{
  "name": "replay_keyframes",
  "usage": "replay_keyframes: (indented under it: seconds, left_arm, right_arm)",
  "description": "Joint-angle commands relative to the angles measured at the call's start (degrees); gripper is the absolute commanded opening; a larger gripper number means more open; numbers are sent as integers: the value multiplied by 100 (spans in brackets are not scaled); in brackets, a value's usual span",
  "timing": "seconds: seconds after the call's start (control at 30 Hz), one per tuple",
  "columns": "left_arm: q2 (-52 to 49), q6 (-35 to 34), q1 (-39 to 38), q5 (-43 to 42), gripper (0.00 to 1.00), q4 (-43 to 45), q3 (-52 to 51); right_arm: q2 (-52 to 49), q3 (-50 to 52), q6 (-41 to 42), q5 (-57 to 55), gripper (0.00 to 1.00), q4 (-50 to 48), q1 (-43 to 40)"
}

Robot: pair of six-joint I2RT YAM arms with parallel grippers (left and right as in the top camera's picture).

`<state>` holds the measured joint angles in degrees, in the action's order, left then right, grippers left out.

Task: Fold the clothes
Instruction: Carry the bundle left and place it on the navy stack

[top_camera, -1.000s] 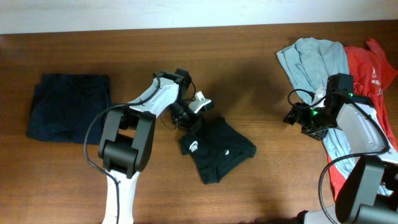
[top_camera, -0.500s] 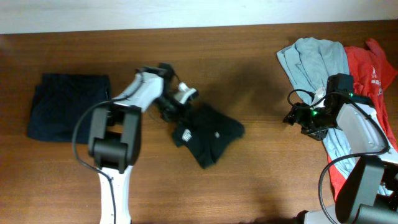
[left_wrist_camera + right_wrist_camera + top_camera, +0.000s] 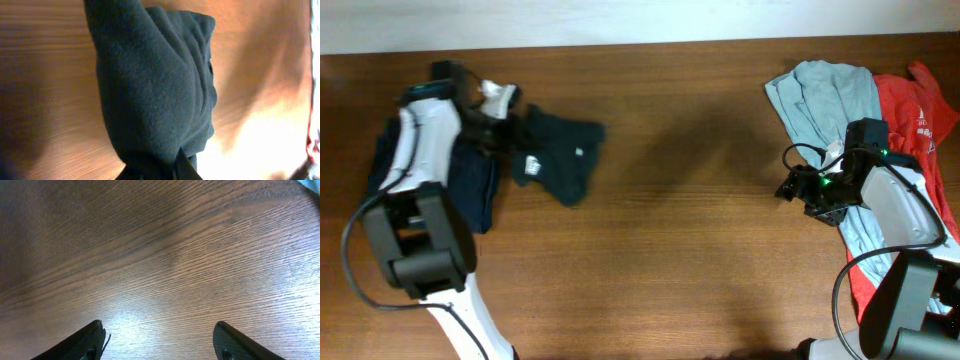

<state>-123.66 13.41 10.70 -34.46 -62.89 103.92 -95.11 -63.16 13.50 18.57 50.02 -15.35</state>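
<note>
The right fingers [image 3: 89, 341] stand wide apart and hold nothing. They hang over the bare brown counter [image 3: 680, 250], just beside the pile on the right. In that pile a pale blue garment [image 3: 825, 90] lies crumpled, with a red garment [image 3: 910, 100] touching it. Farther off, at the far left, the left fingers [image 3: 503, 108] pinch one end of the black garment [image 3: 560, 150]. It hangs bunched above the counter with its small white logo [image 3: 532, 166] facing up. Just beside it, the navy garment [image 3: 475, 195] lies flat under the left arm.
</note>
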Motion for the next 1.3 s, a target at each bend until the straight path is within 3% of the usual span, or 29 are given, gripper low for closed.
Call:
replay_keyframes:
  seconds: [0.0,0.23,0.37,0.57,0.97,1.27]
  left_arm:
    - [197,-28,529,20,1,55,144]
    - [341,201,1456,-304,0,-330,664]
    - [428,229,1692,-28,0,-424,754]
    - [549,256,2050,-315,0,-520,758]
    - [614,247,2564,1080,2,-337,756]
    - [684,245,2481,-529,0,-411,1005]
  right_arm:
    - [13,-22,7,52,74,17,-4]
    - [13,-22,9,52,74,13,-4]
    - [13,-22,9,52,74,13,-4]
    - [13,-22,9,52,74,15,-4]
    - [13,-22,9,52,74,13,-4]
    - [13,-22,9,52,74,39,-4]
